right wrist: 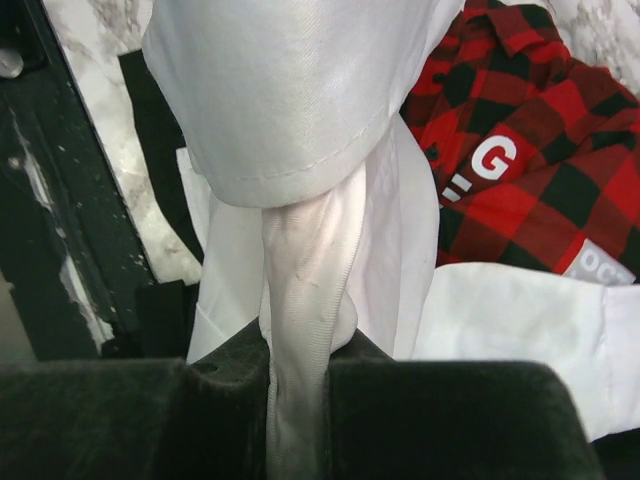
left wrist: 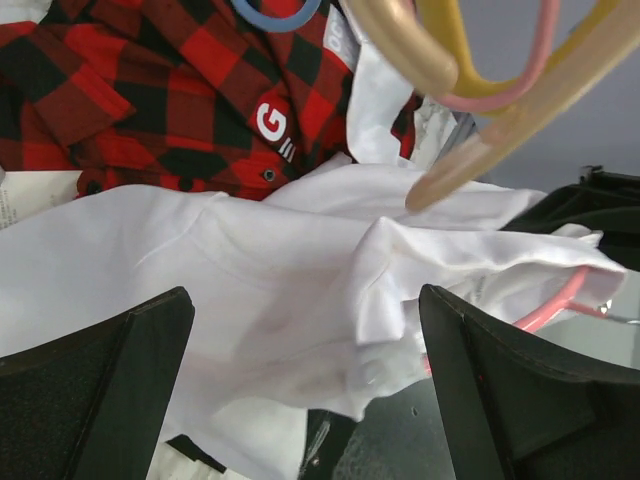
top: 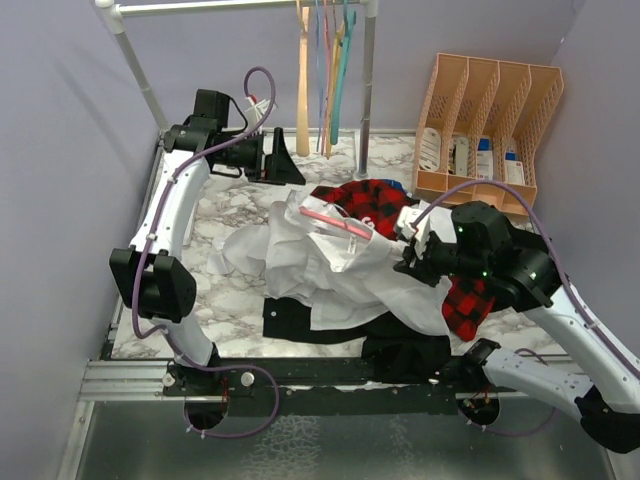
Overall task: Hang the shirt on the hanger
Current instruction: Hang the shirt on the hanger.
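Firmly, the right gripper clamps a twisted fold of the white shirt, its jaws nearly together. The left gripper stands wide apart, empty, over the shirt. The pink hanger lies partly under the fabric. A plaid shirt lies at the shirt's one o'clock, a black garment at seven.

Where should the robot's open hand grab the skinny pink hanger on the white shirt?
Probably the bare middle of the pink hanger, coming down from above with the open left hand. It is thin and lies nearly flat across the white shirt, so the fingers should straddle the bar. The right hand pinches shirt cloth by its right end, so keep clear there.
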Available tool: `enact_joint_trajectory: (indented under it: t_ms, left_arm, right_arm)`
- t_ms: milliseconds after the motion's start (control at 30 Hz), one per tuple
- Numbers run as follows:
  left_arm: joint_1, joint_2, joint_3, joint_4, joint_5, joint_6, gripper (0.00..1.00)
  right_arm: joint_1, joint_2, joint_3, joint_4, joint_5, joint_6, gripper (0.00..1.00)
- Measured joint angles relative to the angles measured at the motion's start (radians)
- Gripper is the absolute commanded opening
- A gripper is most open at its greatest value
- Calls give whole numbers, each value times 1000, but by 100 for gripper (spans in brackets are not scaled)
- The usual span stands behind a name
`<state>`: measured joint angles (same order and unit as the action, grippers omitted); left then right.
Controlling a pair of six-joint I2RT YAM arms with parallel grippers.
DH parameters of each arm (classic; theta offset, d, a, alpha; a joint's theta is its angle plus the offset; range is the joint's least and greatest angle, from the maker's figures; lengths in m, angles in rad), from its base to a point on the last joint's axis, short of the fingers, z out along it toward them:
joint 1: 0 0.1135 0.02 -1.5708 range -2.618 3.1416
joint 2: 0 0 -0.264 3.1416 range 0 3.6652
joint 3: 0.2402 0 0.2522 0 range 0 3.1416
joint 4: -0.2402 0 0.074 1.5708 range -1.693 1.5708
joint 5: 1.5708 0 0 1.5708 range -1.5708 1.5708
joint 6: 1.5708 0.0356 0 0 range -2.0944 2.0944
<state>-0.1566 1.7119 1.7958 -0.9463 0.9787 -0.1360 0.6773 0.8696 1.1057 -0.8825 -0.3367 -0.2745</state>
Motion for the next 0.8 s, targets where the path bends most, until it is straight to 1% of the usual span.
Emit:
enact_joint_trajectory:
  t_ms: [167, 267, 400, 500, 633, 767, 800]
  left_arm:
    - [19, 58, 148, -116, 29, 45, 99]
    - [27, 85, 187, -187, 53, 85, 99]
    - [29, 119, 197, -313, 61, 175, 99]
    - [23, 136, 185, -381, 18, 232, 99]
    - [17, 147, 155, -434, -51, 299, 99]
    - [10, 174, 177, -454, -87, 344, 99]
    - [6, 180, 188, -455, -95, 350, 97]
  right_arm:
    - [53, 76, 13, -1, 48, -125, 1]
    - [68, 106, 15, -3, 73, -168, 1]
    - [73, 121, 27, -5, 105, -206, 1]
    - [76, 127, 43, -7, 115, -221, 1]
    - [82, 134, 53, -7, 115, -228, 1]
    - [89, 141, 53, -8, 114, -227, 1]
    - [89, 143, 53, -8, 114, -227, 1]
